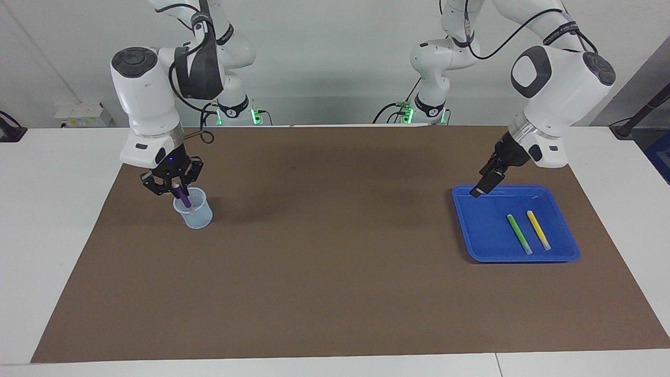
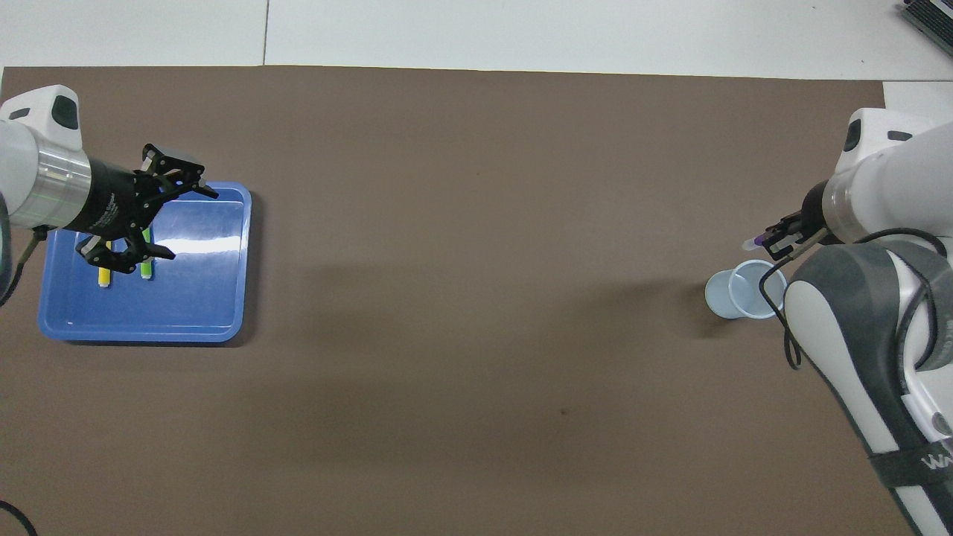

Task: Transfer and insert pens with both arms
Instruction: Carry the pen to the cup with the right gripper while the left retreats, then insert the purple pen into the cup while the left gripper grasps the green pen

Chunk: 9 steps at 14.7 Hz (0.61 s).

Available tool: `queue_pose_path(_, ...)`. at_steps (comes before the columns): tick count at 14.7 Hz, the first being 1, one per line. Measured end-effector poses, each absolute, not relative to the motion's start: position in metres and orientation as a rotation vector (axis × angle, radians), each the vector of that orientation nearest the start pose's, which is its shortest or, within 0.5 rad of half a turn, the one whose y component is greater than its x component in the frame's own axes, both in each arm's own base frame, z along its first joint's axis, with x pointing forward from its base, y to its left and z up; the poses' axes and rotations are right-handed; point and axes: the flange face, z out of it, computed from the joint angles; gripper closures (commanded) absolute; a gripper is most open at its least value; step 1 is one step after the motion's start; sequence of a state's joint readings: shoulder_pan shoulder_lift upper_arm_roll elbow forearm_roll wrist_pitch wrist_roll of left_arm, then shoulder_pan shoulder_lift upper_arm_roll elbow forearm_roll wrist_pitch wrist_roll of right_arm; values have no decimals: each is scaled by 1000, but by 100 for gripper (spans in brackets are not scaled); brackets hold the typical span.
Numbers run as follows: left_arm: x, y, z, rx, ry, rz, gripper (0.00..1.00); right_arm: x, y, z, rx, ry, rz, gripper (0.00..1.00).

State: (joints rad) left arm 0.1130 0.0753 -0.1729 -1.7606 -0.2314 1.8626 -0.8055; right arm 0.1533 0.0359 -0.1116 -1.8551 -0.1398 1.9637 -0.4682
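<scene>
My right gripper [image 1: 177,189] is shut on the purple pen [image 1: 183,199], which it holds steeply tilted. The pen's pale lower end is still outside the mouth of a translucent pale-blue cup [image 1: 197,215]. In the overhead view the same gripper [image 2: 771,240] shows beside the cup [image 2: 737,294], with the purple pen [image 2: 753,242] sticking out of it. My left gripper [image 2: 190,225] hangs open and empty over the blue tray [image 2: 149,327]; in the facing view it [image 1: 478,189] is above the tray's [image 1: 484,246] corner nearest the robots. The green pen [image 1: 519,234] and the yellow pen [image 1: 538,230] lie side by side in the tray.
A brown mat [image 1: 335,272] covers most of the white table. The tray sits toward the left arm's end and the cup toward the right arm's end. A loose black cable loops from the right wrist [image 1: 207,137].
</scene>
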Motion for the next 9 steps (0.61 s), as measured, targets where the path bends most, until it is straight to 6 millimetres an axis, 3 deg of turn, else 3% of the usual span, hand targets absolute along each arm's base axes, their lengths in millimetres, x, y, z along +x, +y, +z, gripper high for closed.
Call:
queue_pose_path(5, 587, 13, 514, -3150, -955, 38, 0, 571, 10, 495, -3154, -888, 29, 100)
queue_pose_path(9, 584, 41, 507, -3138, -683, 9, 0, 565, 10, 482, -3145, -889, 80, 100)
